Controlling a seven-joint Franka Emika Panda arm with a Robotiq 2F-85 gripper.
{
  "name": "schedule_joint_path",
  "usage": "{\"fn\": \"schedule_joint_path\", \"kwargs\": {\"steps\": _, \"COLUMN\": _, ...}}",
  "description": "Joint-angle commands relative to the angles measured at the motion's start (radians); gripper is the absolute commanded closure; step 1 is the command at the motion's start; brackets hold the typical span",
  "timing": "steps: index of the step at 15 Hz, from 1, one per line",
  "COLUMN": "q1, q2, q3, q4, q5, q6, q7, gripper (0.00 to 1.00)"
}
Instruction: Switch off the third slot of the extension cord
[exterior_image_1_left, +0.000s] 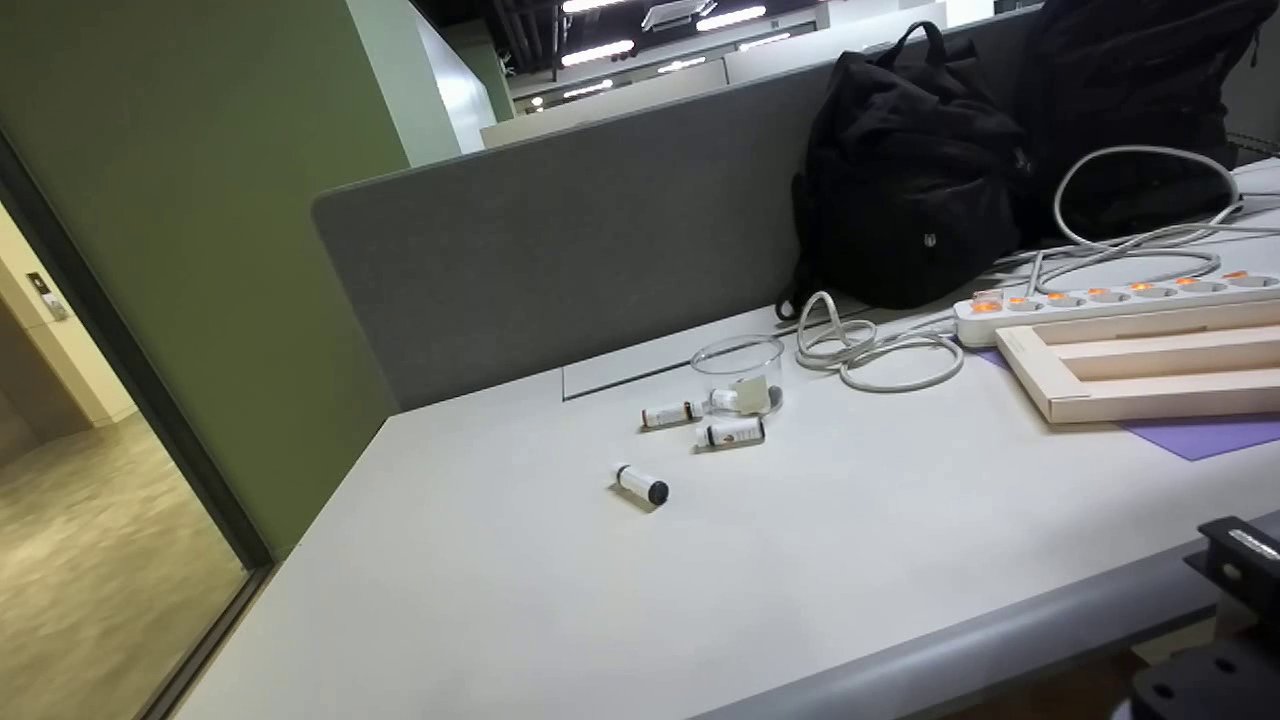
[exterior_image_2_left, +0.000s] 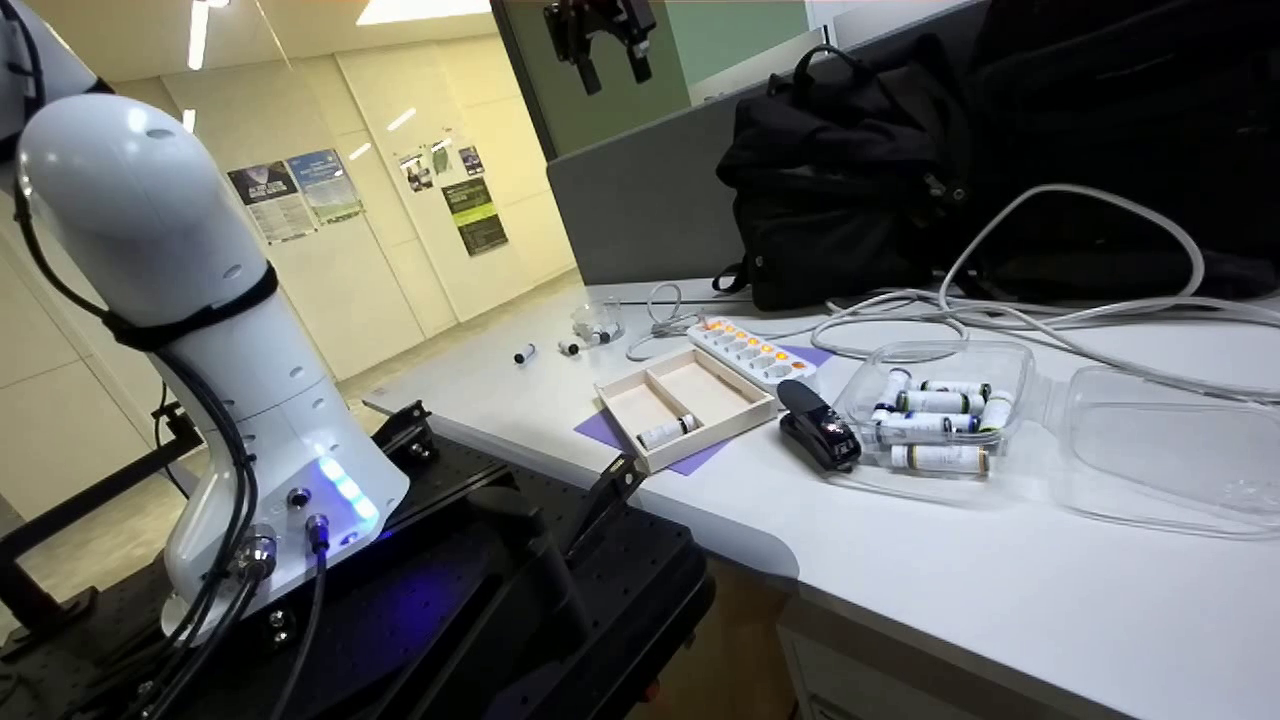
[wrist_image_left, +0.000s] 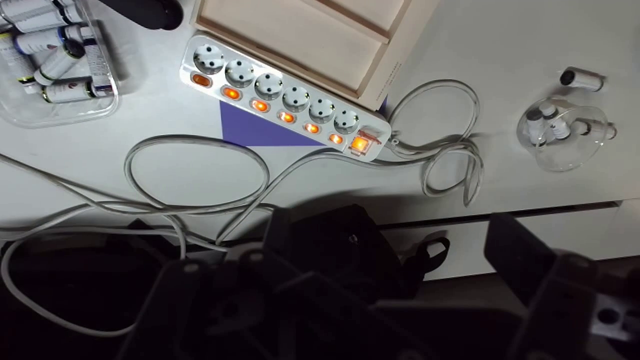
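Observation:
The extension cord is a long white power strip lying on the table, whole in the wrist view. It also shows in both exterior views, partly cut off and whole. A row of round sockets runs along it, each with a small orange switch. In the wrist view the leftmost switch is dimmer; the others glow, including the third from the left. A larger lit switch is at the right end. My gripper is open and empty, high above the table; its fingers also show in the wrist view.
A wooden tray on purple sheet lies against the strip. A black stapler and a clear box of bottles stand close by. White cables coil beside the strip. Black backpacks and a grey partition stand behind.

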Motion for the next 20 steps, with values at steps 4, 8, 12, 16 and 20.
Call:
{"fn": "schedule_joint_path", "kwargs": {"steps": 4, "q1": -0.007, "q2": 0.180, "q3": -0.008, "q4": -0.008, "q5": 0.054, "q6": 0.250, "q7": -0.060, "gripper": 0.00}}
{"fn": "schedule_joint_path", "kwargs": {"steps": 8, "q1": -0.006, "q2": 0.431, "q3": -0.031, "q4": 0.068, "q5": 0.322, "q6": 0.381, "q7": -0.254, "gripper": 0.43}}
{"fn": "schedule_joint_path", "kwargs": {"steps": 12, "q1": -0.083, "q2": 0.705, "q3": 0.013, "q4": 0.213, "q5": 0.528, "q6": 0.430, "q7": -0.335, "gripper": 0.69}}
{"fn": "schedule_joint_path", "kwargs": {"steps": 16, "q1": -0.230, "q2": 0.962, "q3": 0.118, "q4": 0.419, "q5": 0.531, "q6": 0.441, "q7": -0.273, "gripper": 0.98}}
{"fn": "schedule_joint_path", "kwargs": {"steps": 20, "q1": -0.304, "q2": 1.180, "q3": 0.132, "q4": 0.641, "q5": 0.365, "q6": 0.349, "q7": -0.076, "gripper": 1.00}}
